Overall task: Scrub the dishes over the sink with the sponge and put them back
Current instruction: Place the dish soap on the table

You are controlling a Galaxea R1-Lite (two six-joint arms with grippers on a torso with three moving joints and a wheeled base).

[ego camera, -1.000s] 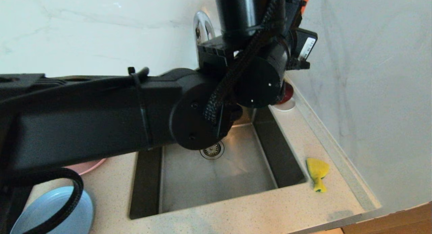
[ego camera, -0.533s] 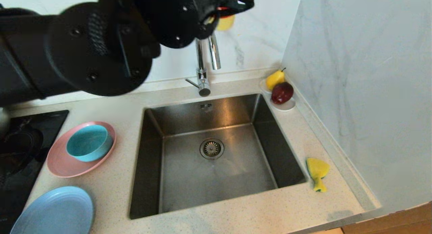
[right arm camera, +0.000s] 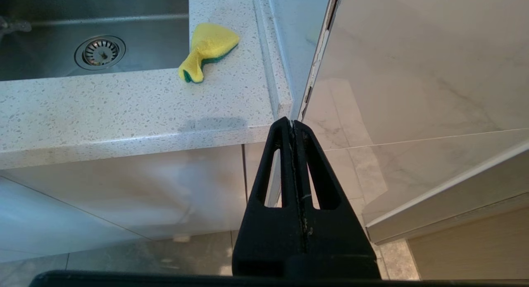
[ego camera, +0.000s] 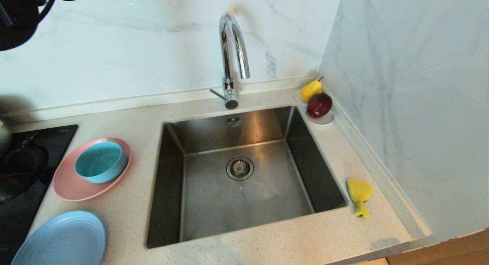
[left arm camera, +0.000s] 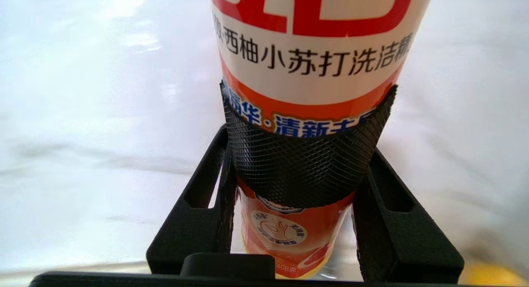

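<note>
The left gripper [left arm camera: 299, 171] was squeezed around a bottle of dish soap [left arm camera: 310, 72], and the bottle could slip and drop if the hold got loose. The right gripper [right arm camera: 294, 130], shut tight and holding nothing, hung higher than the speckled counter [right arm camera: 124, 109], near the white tiled wall. Using the steel sink [ego camera: 244, 204] as the landmark, the fish-shaped sponge [ego camera: 359, 196] lay just right of it, while the teal bowl [ego camera: 100, 161] sat in the pink plate [ego camera: 68, 186] to its left, with the light-blue plate [ego camera: 61, 240] nearer the front.

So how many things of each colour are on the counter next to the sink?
Pink: 1, the plate
Blue: 1, the other plate
Teal: 1, the bowl sitting on the pink plate
Yellow: 2, the sponge and the pear
Red: 1, the apple
White: 1, the saucer under the fruit
Total: 7
</note>
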